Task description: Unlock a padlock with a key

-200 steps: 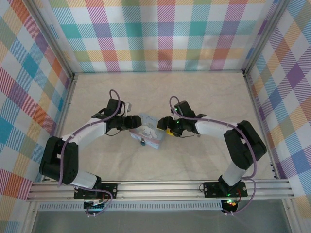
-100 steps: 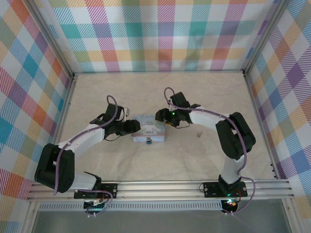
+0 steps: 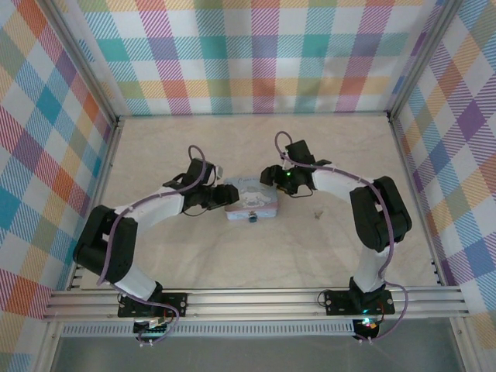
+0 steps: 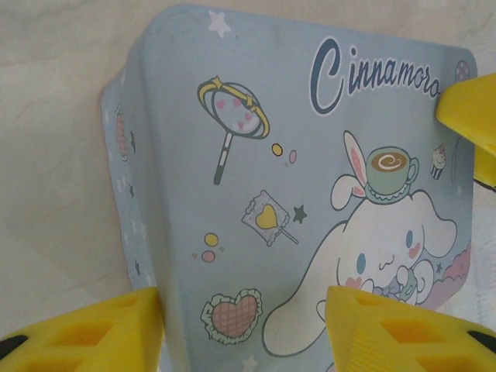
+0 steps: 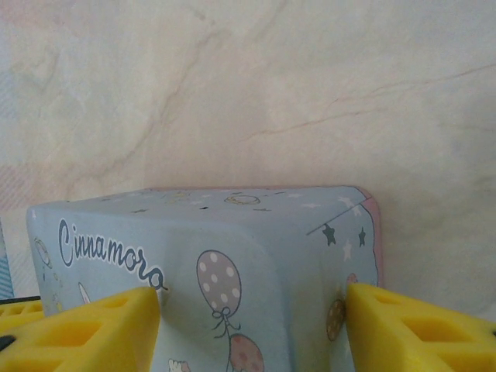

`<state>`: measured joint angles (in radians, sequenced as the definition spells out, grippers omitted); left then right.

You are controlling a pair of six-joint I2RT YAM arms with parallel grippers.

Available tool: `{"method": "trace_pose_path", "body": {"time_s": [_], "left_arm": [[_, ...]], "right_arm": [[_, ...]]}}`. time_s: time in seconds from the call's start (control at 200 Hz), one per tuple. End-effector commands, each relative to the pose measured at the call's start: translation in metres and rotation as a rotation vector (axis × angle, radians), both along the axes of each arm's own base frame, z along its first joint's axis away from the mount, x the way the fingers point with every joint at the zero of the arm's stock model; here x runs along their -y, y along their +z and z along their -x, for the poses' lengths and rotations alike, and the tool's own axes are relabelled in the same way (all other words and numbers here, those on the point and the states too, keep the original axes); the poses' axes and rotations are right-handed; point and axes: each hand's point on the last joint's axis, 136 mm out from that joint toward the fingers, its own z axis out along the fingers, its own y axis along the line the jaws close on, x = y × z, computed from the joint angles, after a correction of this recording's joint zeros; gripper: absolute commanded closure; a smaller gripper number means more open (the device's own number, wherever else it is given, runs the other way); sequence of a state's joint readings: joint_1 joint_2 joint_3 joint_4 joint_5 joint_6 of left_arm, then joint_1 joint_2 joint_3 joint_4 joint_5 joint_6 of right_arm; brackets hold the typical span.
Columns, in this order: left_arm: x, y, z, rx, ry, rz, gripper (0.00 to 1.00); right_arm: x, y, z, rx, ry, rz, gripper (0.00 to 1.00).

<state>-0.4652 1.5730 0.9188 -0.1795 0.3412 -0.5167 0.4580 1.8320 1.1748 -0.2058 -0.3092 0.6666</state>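
Currently: left gripper [image 3: 230, 195], right gripper [image 3: 271, 180] both half-open astride blue box [image 3: 249, 200], clamping unconfirmed. Advise: seat box flat, padlock [image 3: 253, 218] facing out, before fetching key [image 3: 316, 213].

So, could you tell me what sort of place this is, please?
Probably a robot test cell in a lab: a pale tabletop boxed in by plaid panels on aluminium framing, with a left arm and right arm bolted to a rail at its near edge.
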Motion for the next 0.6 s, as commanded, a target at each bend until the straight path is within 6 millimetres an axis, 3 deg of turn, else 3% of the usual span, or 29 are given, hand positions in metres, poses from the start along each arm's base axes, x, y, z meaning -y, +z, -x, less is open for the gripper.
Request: {"method": "trace_pose_path", "body": {"time_s": [0.0, 0.225, 0.465, 0.595], "left_arm": [[0.033, 0.026, -0.022, 0.094, -0.037, 0.082, 0.44], [0.047, 0.022, -0.03, 0.082, -0.038, 0.082, 0.42], [0.028, 0.018, -0.027, 0.095, 0.028, 0.018, 0.27], [0.014, 0.018, -0.026, 0.102, 0.065, -0.028, 0.14]], "right_arm": [[-0.012, 0.017, 0.0, 0.016, 0.055, -0.061, 0.37], [0.004, 0.02, -0.009, 0.033, 0.023, -0.056, 0.35], [0.01, 0.02, -0.011, 0.032, 0.015, -0.045, 0.31], [0.018, 0.02, -0.009, 0.039, 0.0, -0.02, 0.25]]}}
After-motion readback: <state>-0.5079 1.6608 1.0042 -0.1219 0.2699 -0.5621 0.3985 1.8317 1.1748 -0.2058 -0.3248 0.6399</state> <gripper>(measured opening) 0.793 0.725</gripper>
